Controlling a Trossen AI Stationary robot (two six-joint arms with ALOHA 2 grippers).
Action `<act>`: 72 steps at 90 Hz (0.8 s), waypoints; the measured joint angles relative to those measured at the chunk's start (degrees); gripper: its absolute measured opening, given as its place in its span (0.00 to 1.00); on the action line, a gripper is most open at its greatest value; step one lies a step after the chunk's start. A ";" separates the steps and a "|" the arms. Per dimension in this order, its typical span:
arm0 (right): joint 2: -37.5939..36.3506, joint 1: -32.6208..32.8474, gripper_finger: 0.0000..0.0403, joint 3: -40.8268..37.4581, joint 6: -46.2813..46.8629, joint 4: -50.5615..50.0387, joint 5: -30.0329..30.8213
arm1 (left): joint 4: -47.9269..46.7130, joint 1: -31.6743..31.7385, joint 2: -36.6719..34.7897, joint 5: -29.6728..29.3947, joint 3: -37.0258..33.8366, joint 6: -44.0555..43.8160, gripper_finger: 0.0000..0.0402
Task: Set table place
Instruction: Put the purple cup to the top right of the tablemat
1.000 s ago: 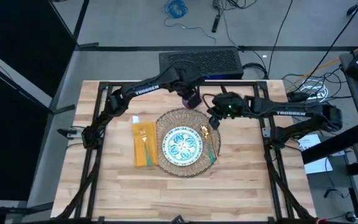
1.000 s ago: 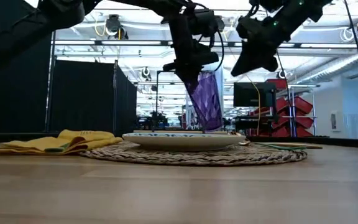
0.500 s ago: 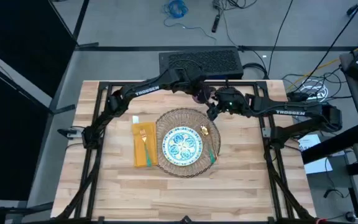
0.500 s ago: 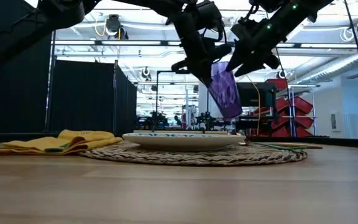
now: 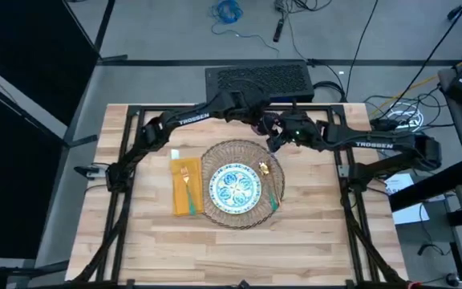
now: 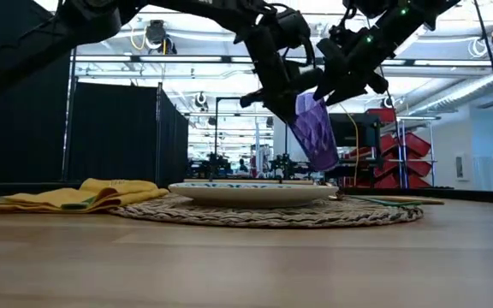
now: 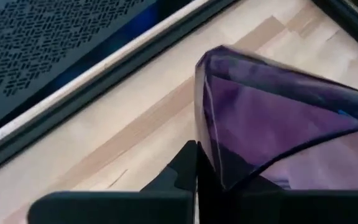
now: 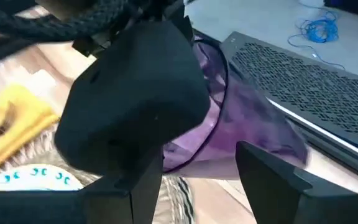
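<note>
Two arms are bunched up over the upper middle of the high view right now, both crowding one purple cup (image 6: 315, 130). The left pincer (image 6: 274, 85) has it pinched by the rim, tilted, hanging in the air well above the mat; in the left wrist view you can see a dark finger clamped right on the cup's wall. The right pincer (image 8: 194, 177) is nosed in just beside it with its fingers spread wide by the cup's upper end, not closed on anything yet. My guess is a handoff, since the cup's proper spot would be up-right of the plate, which is the right arm's side of the desk (image 5: 311, 233). Everything else looks laid out already: round woven mat (image 5: 215, 213) in the middle of the frame, the little teal-patterned plate (image 5: 234, 189) centred on it, yellow napkin (image 5: 184, 186) just left of the mat with the fork (image 5: 186, 175) lying on top, and the spoon (image 5: 269, 183) along the mat's right edge. In the low view the cup hangs above the plate's right half. Holding it by the rim leaves the body free for the other pincer to grab, so that part makes sense to me.
</note>
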 joint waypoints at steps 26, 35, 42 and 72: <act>-0.20 -1.73 0.46 0.33 3.17 -6.71 3.76 | 2.62 -0.93 0.94 2.45 -0.02 0.11 0.00; -0.14 -1.83 0.45 0.35 4.36 -7.42 4.14 | 2.85 -0.89 0.98 2.57 -0.02 0.15 0.00; -0.14 -1.78 0.42 0.36 5.46 -7.91 4.04 | 2.64 -0.98 0.99 2.98 -0.02 0.30 0.00; -0.15 0.29 0.29 0.45 7.12 -13.09 4.07 | 2.97 -1.29 1.00 5.09 -0.07 1.46 0.00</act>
